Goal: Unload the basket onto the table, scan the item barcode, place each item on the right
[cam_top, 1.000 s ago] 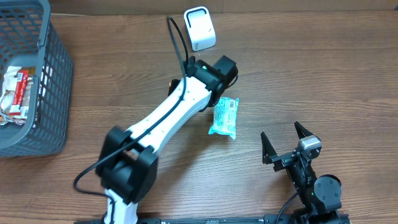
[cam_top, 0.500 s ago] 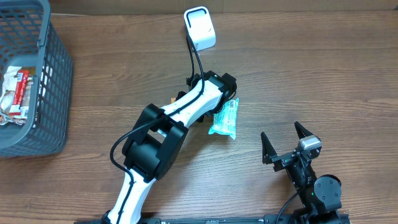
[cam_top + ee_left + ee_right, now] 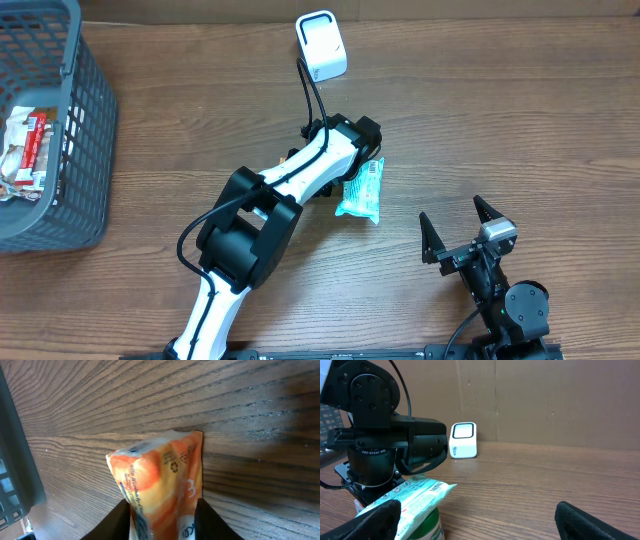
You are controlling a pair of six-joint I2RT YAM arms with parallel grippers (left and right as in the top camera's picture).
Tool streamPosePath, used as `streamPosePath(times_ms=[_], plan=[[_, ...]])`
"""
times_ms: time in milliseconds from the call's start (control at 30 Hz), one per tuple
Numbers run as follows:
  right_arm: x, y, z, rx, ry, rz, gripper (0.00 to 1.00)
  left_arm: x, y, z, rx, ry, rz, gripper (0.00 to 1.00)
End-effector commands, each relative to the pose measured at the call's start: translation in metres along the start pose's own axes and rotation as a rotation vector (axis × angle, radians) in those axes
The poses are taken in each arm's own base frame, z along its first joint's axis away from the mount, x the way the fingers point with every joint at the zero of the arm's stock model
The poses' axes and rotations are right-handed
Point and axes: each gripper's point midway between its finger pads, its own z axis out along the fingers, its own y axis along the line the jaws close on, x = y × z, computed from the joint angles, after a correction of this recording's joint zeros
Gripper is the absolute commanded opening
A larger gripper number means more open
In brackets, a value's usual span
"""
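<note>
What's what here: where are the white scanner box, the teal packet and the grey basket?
white scanner box (image 3: 321, 45), overhead view, middle of its top face.
teal packet (image 3: 362, 192), overhead view, centre of the wrapper.
grey basket (image 3: 97, 145), overhead view, its mesh side wall.

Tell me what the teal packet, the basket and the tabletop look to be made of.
Teal packet: thin plastic film, probably, with a slight sheen; it looks crinkled, with flat sealed ends and printing.
Basket: grey moulded plastic, matt, judging by its even lattice walls.
Tabletop: brown wood grain with a low sheen; solid wood or laminate cannot be told.
</note>
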Motion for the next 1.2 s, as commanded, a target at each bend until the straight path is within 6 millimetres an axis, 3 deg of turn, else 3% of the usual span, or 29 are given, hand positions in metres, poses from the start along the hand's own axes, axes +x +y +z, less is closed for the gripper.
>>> streamPosePath(times_ms=[0,333,367,433,500,667,733,867,933,1167], plan=[[0.002,0.001,0.000,-0.004,-0.003,0.002,1.00,0.002,0.001,0.004,0.006,0.017,-0.019,0.35],[0.002,0.001,0.000,-0.004,-0.003,0.002,1.00,-0.008,0.006,-0.013,0.050,-0.011,-0.054,0.44],[0.002,0.001,0.000,-0.004,-0.003,0.002,1.00,-0.009,0.008,-0.016,0.055,-0.018,-0.060,0.49],[0.002,0.001,0.000,-0.004,-0.003,0.002,1.00,-0.012,0.015,-0.022,0.066,-0.031,-0.080,0.72],[0.002,0.001,0.000,-0.004,-0.003,0.002,1.00,-0.015,0.023,-0.028,0.085,-0.038,-0.106,0.88],[0.002,0.001,0.000,-0.004,-0.003,0.002,1.00,-0.019,0.034,-0.037,0.226,-0.007,-0.195,0.99],[0.002,0.001,0.000,-0.004,-0.003,0.002,1.00,-0.020,0.032,-0.037,0.312,0.031,-0.231,0.98],[0.002,0.001,0.000,-0.004,-0.003,0.002,1.00,-0.021,0.023,-0.032,0.472,0.104,-0.224,0.71],[0.002,0.001,0.000,-0.004,-0.003,0.002,1.00,-0.021,0.015,-0.032,0.562,0.123,-0.171,0.62],[0.002,0.001,0.000,-0.004,-0.003,0.002,1.00,-0.020,0.015,-0.031,0.587,0.111,-0.098,0.68]])
